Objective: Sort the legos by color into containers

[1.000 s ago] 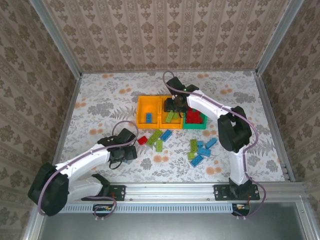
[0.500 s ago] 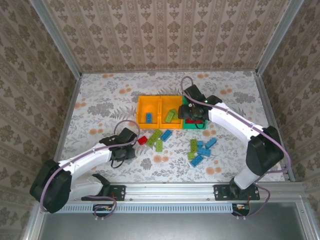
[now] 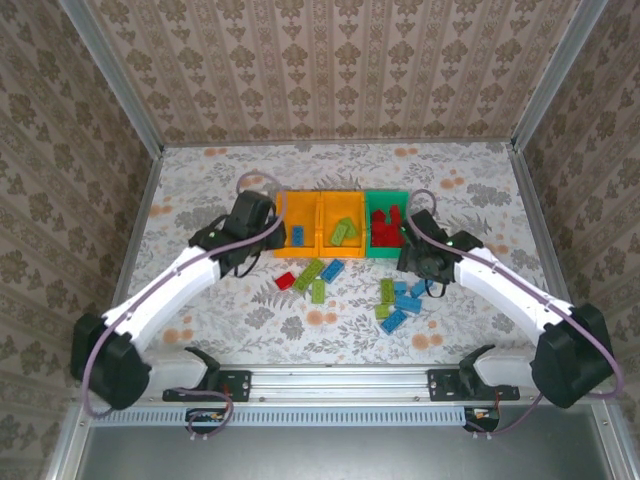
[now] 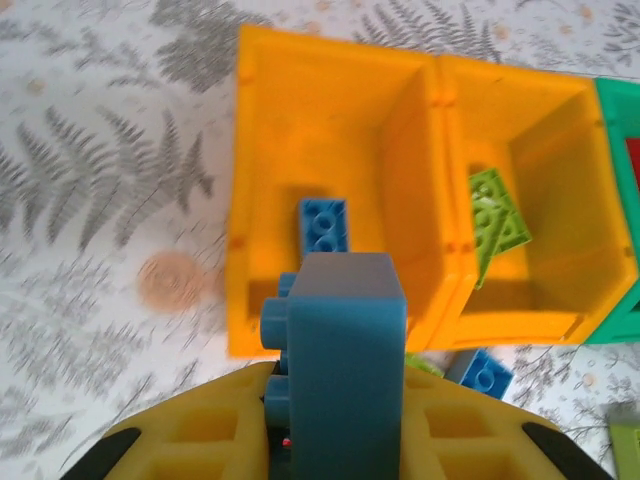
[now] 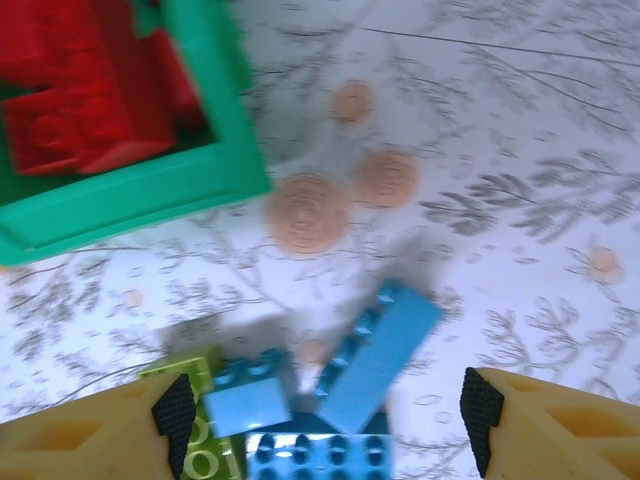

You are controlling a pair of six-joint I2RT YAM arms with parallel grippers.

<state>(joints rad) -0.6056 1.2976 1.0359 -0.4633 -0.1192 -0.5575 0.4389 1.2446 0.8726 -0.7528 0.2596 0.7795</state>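
Left tool (image 3: 265, 236) clamped shut on a held blue brick (image 4: 340, 350), studs facing left in the left wrist view, brick poking up past the yellow fingers (image 4: 180, 440). Just beyond it is the left orange bin (image 4: 320, 120) with one small blue brick (image 4: 323, 223) flat on its floor. The held brick shows against that bin's near wall; can't tell whether it is over the bin or just short of it. The middle orange bin (image 4: 560, 150) touches the left orange bin on the right, with lime bricks (image 4: 495, 215) lying mid-floor. The green bin (image 5: 130, 200) comes next in the row, touching the middle orange bin and packed with red bricks (image 5: 90, 100). Right tool (image 5: 327, 425) has jaws spread wide with nothing gripped, and hangs over a loose pile (image 3: 402, 298) of blue and lime bricks on the table (image 3: 200, 200), just in front of the green bin. In the right wrist view a long blue brick (image 5: 380, 355) lies slanted between the fingertips, a pale blue brick (image 5: 248, 405) touches its lower end, and a lime brick (image 5: 203, 400) lies next to the left finger. A second loose group lies in front of the orange bins, apart from the pile: a red brick (image 3: 285, 281), a green brick (image 3: 308, 274), a blue one (image 3: 332, 270) and another green one (image 3: 319, 291) just nearer.
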